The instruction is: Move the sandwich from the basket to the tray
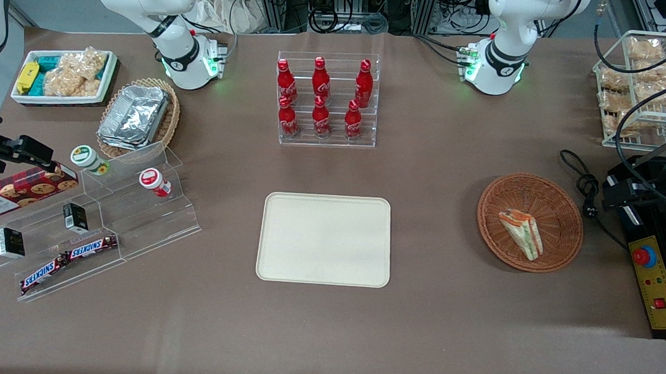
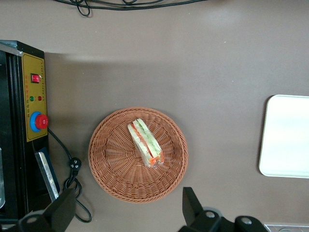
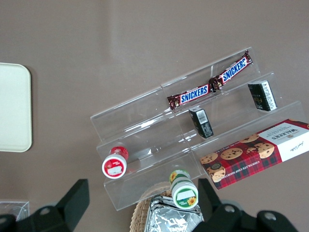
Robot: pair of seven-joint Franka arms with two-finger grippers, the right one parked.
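The sandwich [image 1: 521, 234] [image 2: 146, 143], a clear-wrapped white wedge with orange and green layers, lies in the round reddish-brown basket [image 1: 560, 210] [image 2: 116, 159] toward the working arm's end of the table. The cream tray [image 1: 324, 239] [image 2: 287, 137] [image 3: 14, 108] sits flat at the table's middle with nothing on it. My left gripper [image 1: 617, 193] [image 2: 126, 212] hangs high above the table beside the basket's rim, apart from it. It is open wide, with nothing between its fingers [image 2: 193, 208].
A black control box with a red stop button [image 1: 644, 256] [image 2: 38, 121] and a power cable [image 1: 581, 177] [image 2: 72, 166] lie close beside the basket. A rack of cola bottles [image 1: 326, 98] stands farther from the front camera than the tray. A wire rack of snack packs [image 1: 646, 84] stands at the working arm's end.
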